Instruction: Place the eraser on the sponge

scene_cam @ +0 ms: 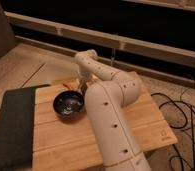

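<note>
My white arm (108, 107) reaches from the lower right across the wooden table (56, 137) and bends down at its far edge. The gripper (82, 84) hangs low there, just behind the black bowl (69, 104), and the arm's own links hide most of it. The eraser and the sponge are hidden or out of view. A small orange-and-white item (66, 86) lies at the table's far edge, left of the gripper; I cannot tell what it is.
A dark mat (11, 125) covers the table's left side. Black cables (183, 112) lie on the floor at the right. A dark wall with a pale ledge (121, 42) runs behind the table.
</note>
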